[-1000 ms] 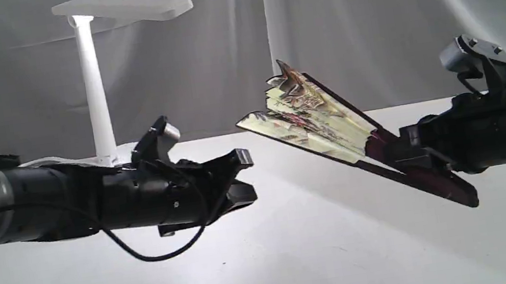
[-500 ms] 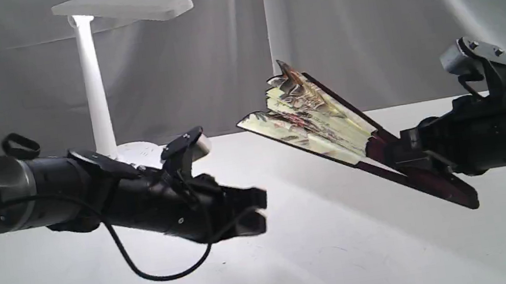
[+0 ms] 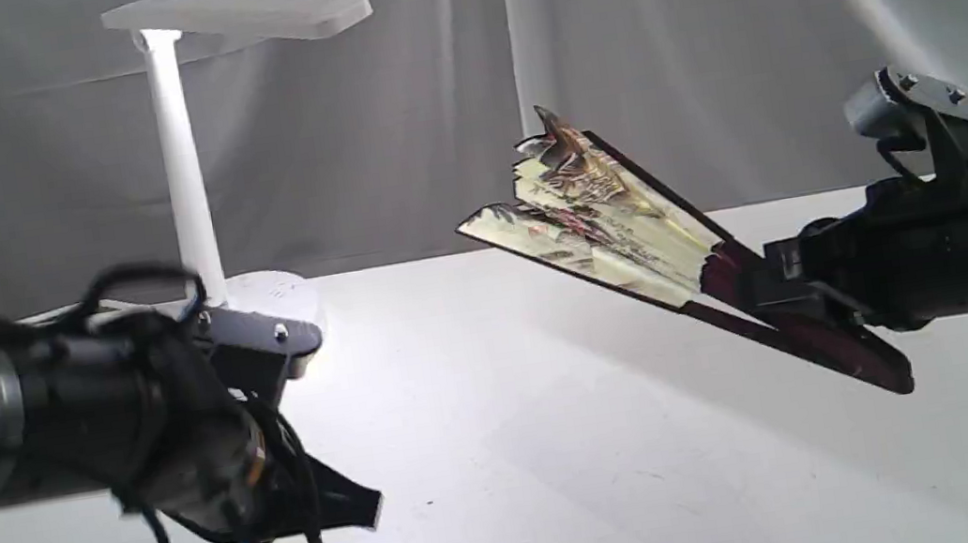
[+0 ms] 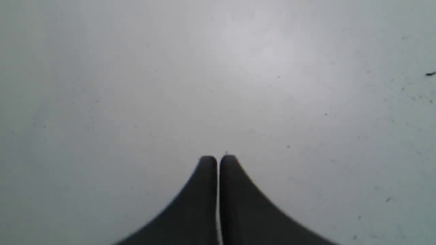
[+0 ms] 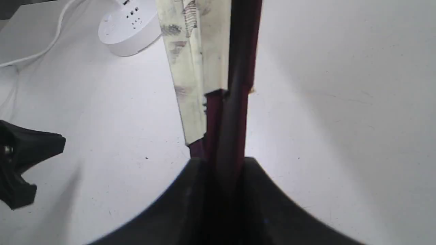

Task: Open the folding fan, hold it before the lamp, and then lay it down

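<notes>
Arms apart over a white table point(image 3: 574, 505): the right gripper point(image 3: 776, 297) pinches the folding fan point(image 3: 604, 217) by its maroon ribs near the pivot. It holds the fan aloft, tilted and partly spread, with the leaf pointing toward the lamp point(image 3: 182, 162) but well to its right. The left gripper point(image 4: 218, 161), claws pressed together and holding nothing, angles down toward the bare tabletop. The right wrist view shows the lamp's round base and white cord point(image 5: 41, 51); dark markings on the base are too small to read. The exterior view alone shows the lamp's flat head, the leaf's painted face and the grey curtain point(image 3: 742, 17) behind.
</notes>
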